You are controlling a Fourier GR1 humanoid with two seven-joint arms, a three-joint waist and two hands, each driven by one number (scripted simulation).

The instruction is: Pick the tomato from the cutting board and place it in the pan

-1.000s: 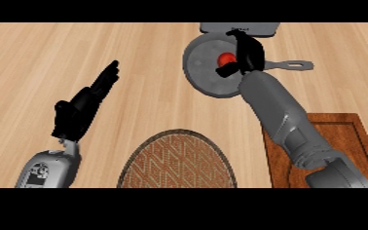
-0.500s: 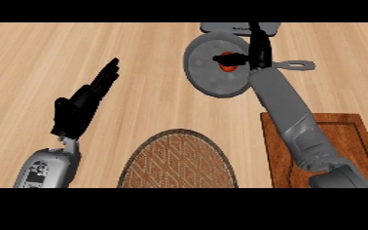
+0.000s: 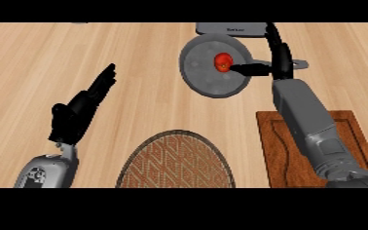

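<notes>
**Tomato lies in the pan, right hand spread beside it**

Tomato (image 3: pixel 223 62), red and round, sits inside the grey pan (image 3: pixel 201 73), a little right of the pan's middle and towards its far side. The pan stands near the far edge of the tabletop (image 3: pixel 144 44), right of centre, and its handle runs off to the right, mostly hidden behind the right hand and wrist.

The right hand (image 3: pixel 277 58) is over the pan's right rim. Its fingers are straight and point away towards the far edge, while the thumb (image 3: pixel 248 68) sticks out to the left and ends just beside the tomato; whether the thumb touches it cannot be told. Nothing is grasped in this hand: it is released. The grey right forearm runs down from it towards the near right corner, crossing above the wooden cutting board (image 3: pixel 284 151), which lies at the near right part of the tabletop.

The left hand (image 3: pixel 79 109) rests at the left side of the tabletop, well apart from the pan, fingers straight and slanting up to the right, holding nothing.

A round woven mat (image 3: pixel 176 161) lies at the near edge, between the left forearm and the cutting board. A grey object (image 3: pixel 230 28) sits at the far edge just behind the pan.
</notes>
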